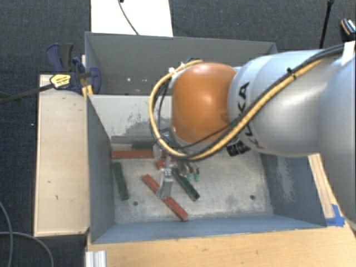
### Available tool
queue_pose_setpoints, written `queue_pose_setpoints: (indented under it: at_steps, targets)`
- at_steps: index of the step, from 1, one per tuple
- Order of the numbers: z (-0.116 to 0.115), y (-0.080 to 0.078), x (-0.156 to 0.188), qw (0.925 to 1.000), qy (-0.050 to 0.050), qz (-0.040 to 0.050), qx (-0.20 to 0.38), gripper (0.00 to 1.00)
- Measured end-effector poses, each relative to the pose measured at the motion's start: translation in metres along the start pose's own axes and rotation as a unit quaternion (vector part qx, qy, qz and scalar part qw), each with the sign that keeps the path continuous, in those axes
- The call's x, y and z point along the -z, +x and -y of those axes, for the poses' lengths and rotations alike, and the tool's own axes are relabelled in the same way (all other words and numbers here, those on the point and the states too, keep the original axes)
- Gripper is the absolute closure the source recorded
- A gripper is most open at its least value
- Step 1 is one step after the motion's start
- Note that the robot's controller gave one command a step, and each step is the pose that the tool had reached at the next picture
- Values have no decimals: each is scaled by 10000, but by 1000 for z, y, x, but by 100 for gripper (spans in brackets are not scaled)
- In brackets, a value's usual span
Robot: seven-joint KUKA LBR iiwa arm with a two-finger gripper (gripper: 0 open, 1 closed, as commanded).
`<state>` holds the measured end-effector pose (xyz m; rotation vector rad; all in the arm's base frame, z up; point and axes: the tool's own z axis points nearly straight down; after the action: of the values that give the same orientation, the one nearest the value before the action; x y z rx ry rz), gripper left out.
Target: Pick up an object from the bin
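Note:
My gripper [166, 184] hangs below the arm's orange dome, low over the middle of the bin floor. Its tip stands on or just above a red-brown stick [173, 205] that lies diagonally from the centre toward the front wall. A dark green stick [188, 187] lies diagonally just right of the gripper, its upper end hidden under the wrist. I cannot make out whether anything sits in the gripper.
Another dark green stick [120, 182] lies near the left wall. A second red-brown stick [131, 154] and a dark green one [142, 146] rest along the back wall. The arm and dome cover the bin's right and back.

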<state>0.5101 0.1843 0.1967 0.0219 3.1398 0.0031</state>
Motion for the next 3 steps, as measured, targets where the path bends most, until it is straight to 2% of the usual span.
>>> queue_pose_setpoints:
  at_steps: [1, 2, 3]
  targets:
    - [28, 22, -62, 9960, 17, -25, -890, 0]
    - [48, 0, -129, 9882, 18, -24, -1530, 0]
    - [47, 0, -126, 9881, 4, -10, -1538, 100]
